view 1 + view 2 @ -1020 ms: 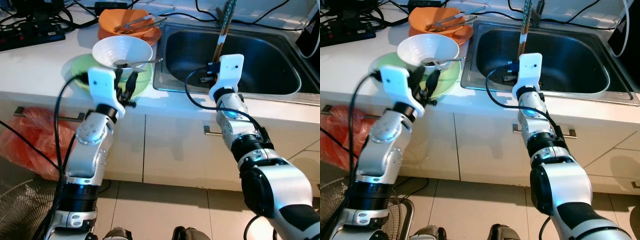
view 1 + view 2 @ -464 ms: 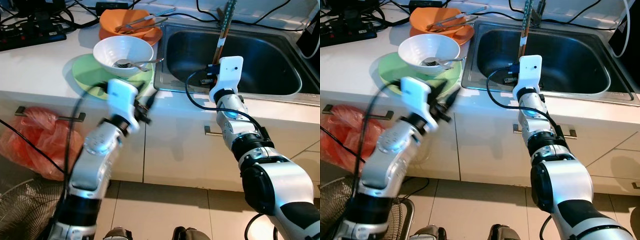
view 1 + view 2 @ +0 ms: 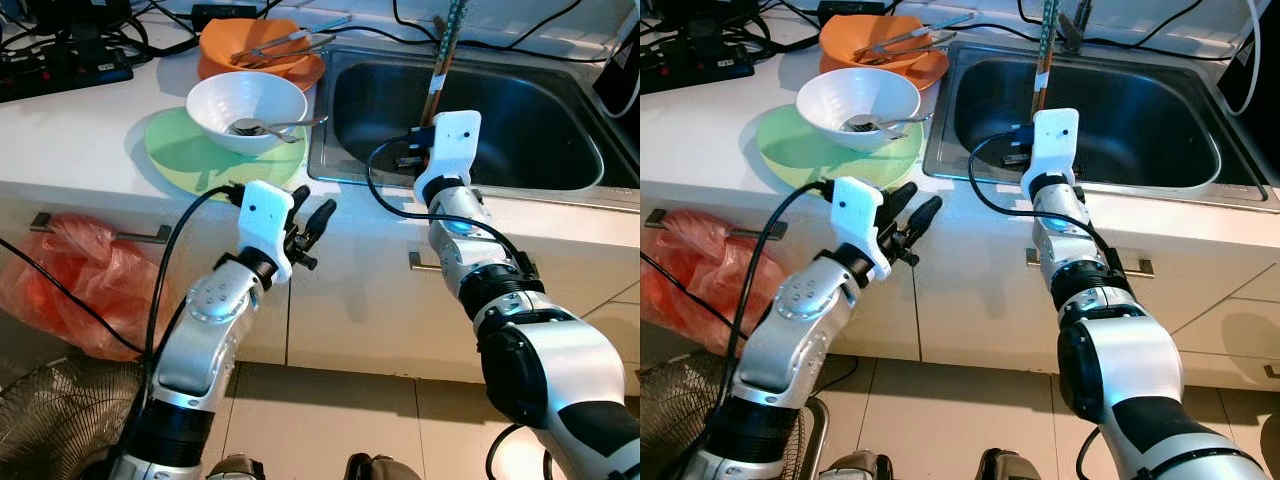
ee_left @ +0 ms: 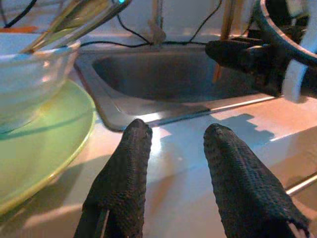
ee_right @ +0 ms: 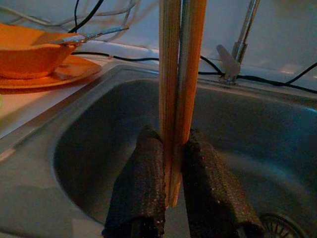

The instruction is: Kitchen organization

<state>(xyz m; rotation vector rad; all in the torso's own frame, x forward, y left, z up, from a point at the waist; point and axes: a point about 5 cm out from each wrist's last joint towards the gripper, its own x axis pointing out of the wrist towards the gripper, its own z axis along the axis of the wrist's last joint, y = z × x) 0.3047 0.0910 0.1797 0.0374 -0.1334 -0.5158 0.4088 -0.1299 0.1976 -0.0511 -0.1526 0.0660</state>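
A white bowl (image 3: 245, 105) with a spoon (image 3: 290, 124) in it sits on a green plate (image 3: 180, 152) on the white counter. My left gripper (image 3: 312, 222) is open and empty, low at the counter's front edge, just right of the plate; its fingers (image 4: 130, 163) point toward the steel sink (image 3: 520, 125). My right gripper (image 5: 173, 138) is shut on a pair of wooden chopsticks (image 5: 178, 74). It holds the chopsticks (image 3: 440, 85) upright over the sink's left part.
An orange bowl (image 3: 260, 55) on an orange plate holds cutlery behind the white bowl. Black cables and a power strip (image 3: 60, 65) lie at the back left. A red plastic bag (image 3: 70, 290) hangs below the counter. The faucet (image 5: 240, 47) stands behind the sink.
My left arm has drawn back from the bowl and green plate, swinging right and down to the counter's front edge. The right gripper and chopsticks have stayed nearly still.
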